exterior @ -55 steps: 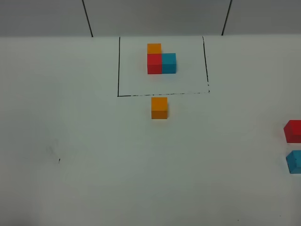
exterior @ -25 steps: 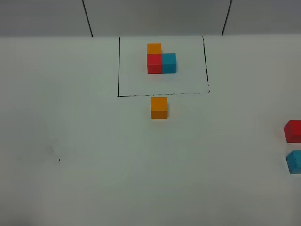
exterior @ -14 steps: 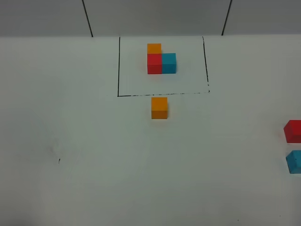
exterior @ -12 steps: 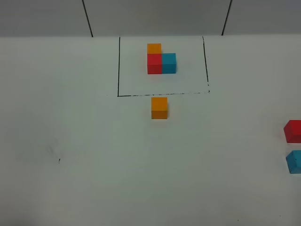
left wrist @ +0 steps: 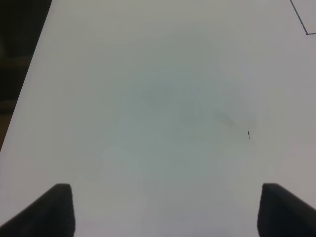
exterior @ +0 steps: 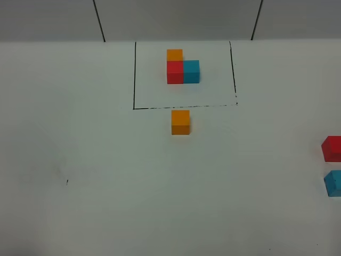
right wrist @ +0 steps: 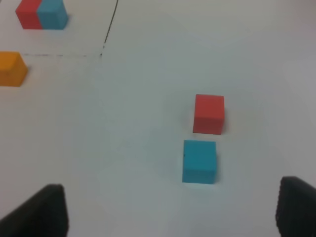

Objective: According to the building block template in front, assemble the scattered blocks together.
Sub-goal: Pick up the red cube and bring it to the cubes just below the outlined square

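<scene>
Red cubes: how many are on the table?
2. The framed red cube sits inside the outline, touching an orange cube and a blue cube. The loose red cube lies at the high view's right edge, partly cut off.

**Colours of blocks, outline and table**

The building block template (exterior: pixel 178 72) combines orange, red and blue cubes, framed by a thin black outline (exterior: pixel 134 74). The loose orange block (exterior: pixel 180 122), red block (right wrist: pixel 209 114) and blue block (right wrist: pixel 199 161) are plain and matte, without pattern. The table (exterior: pixel 106 186) is uniformly white.
</scene>
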Controlling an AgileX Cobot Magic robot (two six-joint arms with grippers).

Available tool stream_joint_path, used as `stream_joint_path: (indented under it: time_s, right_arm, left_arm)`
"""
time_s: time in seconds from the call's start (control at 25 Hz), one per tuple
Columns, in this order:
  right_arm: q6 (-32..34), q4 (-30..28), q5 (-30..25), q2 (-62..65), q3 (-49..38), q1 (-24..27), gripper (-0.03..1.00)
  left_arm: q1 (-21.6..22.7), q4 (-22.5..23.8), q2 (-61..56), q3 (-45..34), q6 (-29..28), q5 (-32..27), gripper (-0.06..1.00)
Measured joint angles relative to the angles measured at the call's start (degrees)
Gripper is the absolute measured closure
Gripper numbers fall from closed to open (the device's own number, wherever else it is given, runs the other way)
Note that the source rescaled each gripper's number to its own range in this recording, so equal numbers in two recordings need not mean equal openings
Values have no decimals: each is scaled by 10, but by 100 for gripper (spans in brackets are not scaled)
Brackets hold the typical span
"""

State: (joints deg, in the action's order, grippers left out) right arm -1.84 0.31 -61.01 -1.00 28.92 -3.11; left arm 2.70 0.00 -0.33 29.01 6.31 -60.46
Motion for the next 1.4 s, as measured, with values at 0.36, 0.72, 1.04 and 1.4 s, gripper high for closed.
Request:
stream_joint_path:
  time_s: [0.36,0.72,1.04,1.4]
  right_arm:
    - [72,-54,54,-272,58,0,3]
    - [41,-92,117,-695,203,5,-3]
    - [-33,-25,165,-901,263,63,-3]
    - [-86,4,222,-982,264,78,0]
  left_arm:
    - [0,0,0,0,0,0,22]
    - [0,0,0,0,0,0,22]
    - [0,0,0,0,0,0,22]
    - [0,0,0,0,0,0,22]
